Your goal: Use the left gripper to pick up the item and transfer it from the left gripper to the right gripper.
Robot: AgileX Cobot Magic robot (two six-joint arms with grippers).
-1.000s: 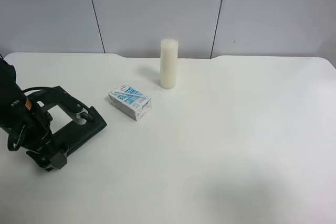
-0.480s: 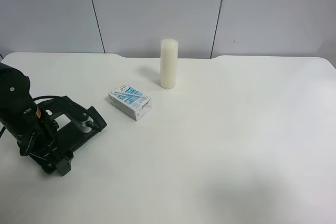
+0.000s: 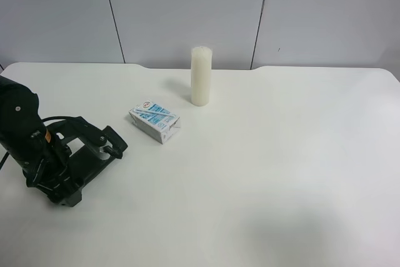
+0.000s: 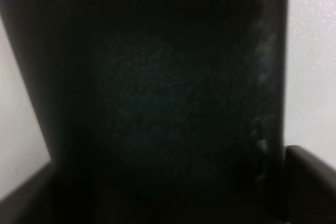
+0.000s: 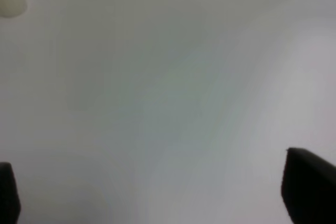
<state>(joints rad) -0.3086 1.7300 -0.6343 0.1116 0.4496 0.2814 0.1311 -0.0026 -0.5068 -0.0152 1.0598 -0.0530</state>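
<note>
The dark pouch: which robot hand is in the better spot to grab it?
Left. The left gripper sits right over the pouch, one fingertip on each side. The right gripper hangs open over the white table, with no pouch in its view.

White table [image 3: 281,173], matte, rounded far corners, butted against a pale grey panelled wall [image 3: 187,10] with dark vertical seams. White pillar candle [image 3: 200,75] upright near the far edge, left of centre in the high view. Small blue-and-white carton [image 3: 155,122] lying flat on the table nearer the camera and to the view's left of the candle, set apart from it, turned at an angle to the table edge. Right wrist view: bare tabletop, blurred cream shape at one corner, likely the candle.
</note>
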